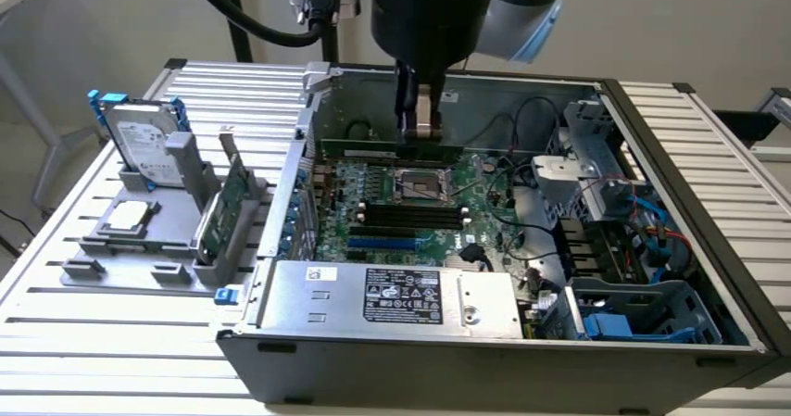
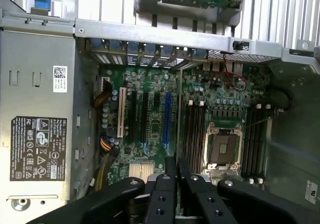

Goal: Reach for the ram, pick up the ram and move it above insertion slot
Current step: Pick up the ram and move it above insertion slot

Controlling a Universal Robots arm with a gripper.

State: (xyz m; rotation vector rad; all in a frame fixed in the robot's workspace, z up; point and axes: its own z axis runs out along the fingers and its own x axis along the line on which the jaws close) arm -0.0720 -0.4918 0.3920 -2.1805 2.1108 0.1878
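Observation:
My gripper (image 1: 420, 131) hangs inside the open computer case (image 1: 692, 240), shut on the ram (image 1: 358, 150). The ram is a long thin green stick, held level on its long edge above the far part of the motherboard (image 1: 370, 180), near the case's back wall. The black insertion slots (image 1: 408, 217) lie lower on the board, nearer the camera than the CPU socket (image 1: 420, 186). In the wrist view the ram (image 2: 177, 129) appears edge-on as a thin line running out from between my fingertips (image 2: 176, 166), beside the long memory slots (image 2: 195, 134).
A power supply (image 1: 389, 296) with a black label fills the case's near side. A drive cage and cables (image 1: 618, 314) crowd the exterior view's right. On the exterior view's left, a grey fixture (image 1: 148, 240) holds a hard drive (image 1: 136, 138) and a green expansion card (image 1: 222, 217).

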